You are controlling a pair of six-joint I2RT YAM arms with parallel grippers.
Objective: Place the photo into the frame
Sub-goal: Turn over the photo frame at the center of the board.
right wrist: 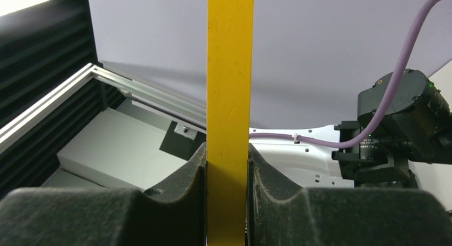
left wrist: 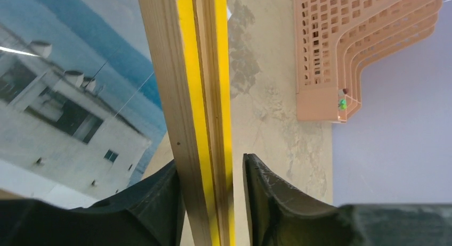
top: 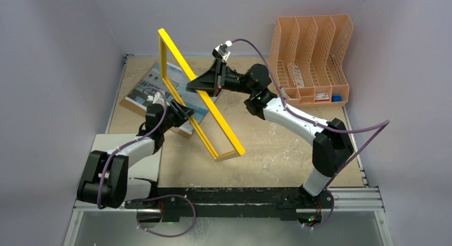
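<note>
The yellow frame [top: 178, 59] stands tilted up on edge over the table, one corner low near the front middle. My right gripper [top: 201, 86] is shut on its upper rail; the yellow bar [right wrist: 229, 70] fills the space between the pads [right wrist: 227, 150]. My left gripper [top: 184, 112] straddles the lower rail [left wrist: 197, 70]. Its left finger rests against the wood side, and a narrow gap shows between the right finger and the yellow edge [left wrist: 210, 163]. The photo [top: 146, 89] of a white building under blue sky lies face up at the back left, also seen behind the rail [left wrist: 64, 97].
A peach file rack [top: 312, 59] stands at the back right, also seen in the left wrist view [left wrist: 346, 49]. A brown board [top: 128, 105] lies under the photo. A grey-white panel [top: 106, 142] lies at the left front under the left arm.
</note>
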